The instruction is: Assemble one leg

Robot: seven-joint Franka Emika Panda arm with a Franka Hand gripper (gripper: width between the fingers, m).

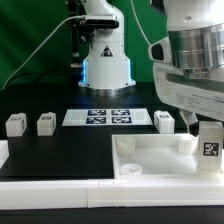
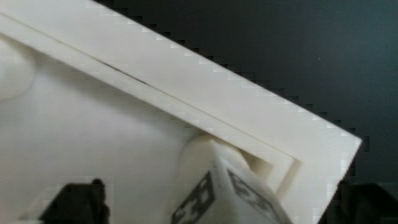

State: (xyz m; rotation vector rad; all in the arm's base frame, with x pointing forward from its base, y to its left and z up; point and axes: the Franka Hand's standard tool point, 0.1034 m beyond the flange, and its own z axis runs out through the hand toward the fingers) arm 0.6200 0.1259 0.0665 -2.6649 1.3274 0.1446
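Note:
The white square tabletop (image 1: 150,165) lies at the front of the black table; in the wrist view its rim and corner (image 2: 160,90) fill most of the picture. One leg (image 1: 211,148), a white post with a black-and-white tag, stands upright at the tabletop's corner on the exterior view's right. My gripper (image 1: 207,128) is directly above that leg. In the wrist view the leg (image 2: 231,192) sits between the two dark fingertips (image 2: 75,205), with a gap on each side. The gripper (image 2: 222,206) is open around the leg. The leg's foot is hidden.
Three more legs stand on the black table: two at the exterior view's left (image 1: 14,123) (image 1: 45,123) and one nearer the gripper (image 1: 166,120). The marker board (image 1: 110,117) lies in the middle, in front of the robot base (image 1: 107,65). A white edge runs along the front.

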